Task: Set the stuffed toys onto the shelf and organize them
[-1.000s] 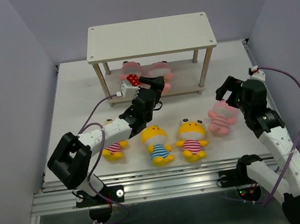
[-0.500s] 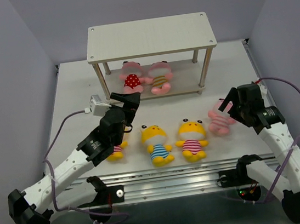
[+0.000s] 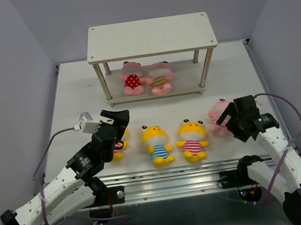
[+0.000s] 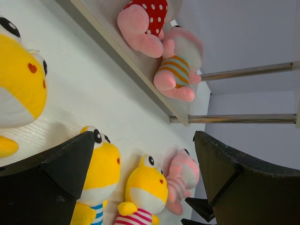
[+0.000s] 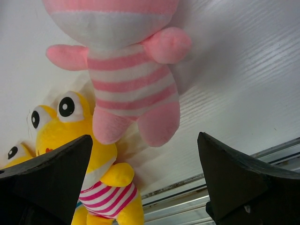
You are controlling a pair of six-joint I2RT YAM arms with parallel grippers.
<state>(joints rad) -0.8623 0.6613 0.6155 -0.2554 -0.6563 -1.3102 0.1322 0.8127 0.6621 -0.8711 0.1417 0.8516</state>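
Note:
The shelf (image 3: 150, 36) stands at the back. The red-dotted pink toy (image 3: 132, 82) and the brown-striped pink toy (image 3: 160, 80) lie on its lower board; both show in the left wrist view (image 4: 143, 18) (image 4: 178, 65). On the table lie a yellow toy (image 3: 116, 149) partly under my left arm, a blue-striped yellow toy (image 3: 157, 143), a pink-striped yellow toy (image 3: 193, 138) and a pink-striped pink toy (image 3: 218, 115). My left gripper (image 3: 116, 117) is open and empty over the leftmost yellow toy. My right gripper (image 3: 228, 120) is open, just right of the pink-striped toy (image 5: 126, 70), its jaws above the toy's right side.
The shelf's top board is bare. Its thin metal legs (image 3: 103, 85) stand at the corners. The table's metal rail (image 3: 169, 174) runs along the near edge. Grey walls close in on both sides.
My left arm has pulled back from the shelf to the near left, leaving the red-dotted toy on the lower board. My right gripper has come down and closer to the pink-striped toy.

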